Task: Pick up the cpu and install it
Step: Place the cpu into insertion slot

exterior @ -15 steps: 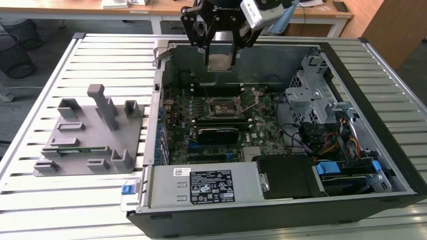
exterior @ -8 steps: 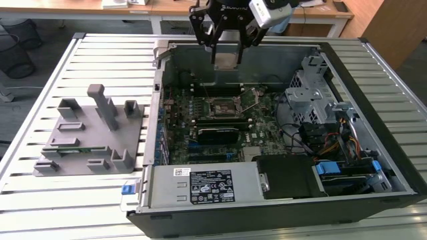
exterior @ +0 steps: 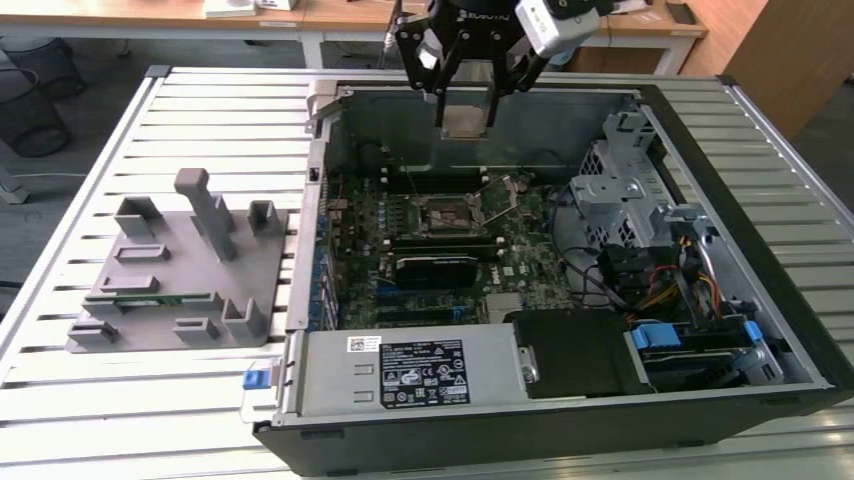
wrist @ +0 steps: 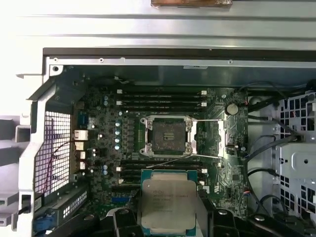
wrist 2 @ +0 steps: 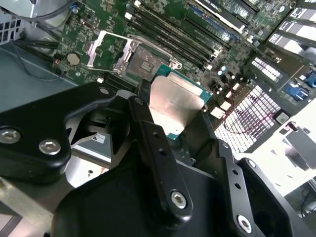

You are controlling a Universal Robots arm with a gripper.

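The cpu (exterior: pixel 465 118), a flat square chip with a silver-grey top, hangs above the back of the open computer case, and my gripper (exterior: pixel 467 105) is shut on its edges. In both wrist views the cpu (wrist 2: pixel 175 101) (wrist: pixel 168 202) sits between the black fingers (wrist 2: pixel 148 133). The motherboard's dark square socket (exterior: pixel 451 212) (wrist: pixel 165 134) (wrist 2: pixel 148 63) lies below and ahead of the chip. Its metal frame is flipped open and the socket holds nothing. The chip is apart from the socket and well above the board.
The open case (exterior: pixel 747 110) stands on a slatted table (exterior: pixel 200 100), with a drive cage and cables (exterior: pixel 641 230) on the exterior view's right and a power supply (exterior: pixel 414 370) at the front. A grey plastic holder (exterior: pixel 174 270) holding a green memory stick (exterior: pixel 147 298) sits to the left.
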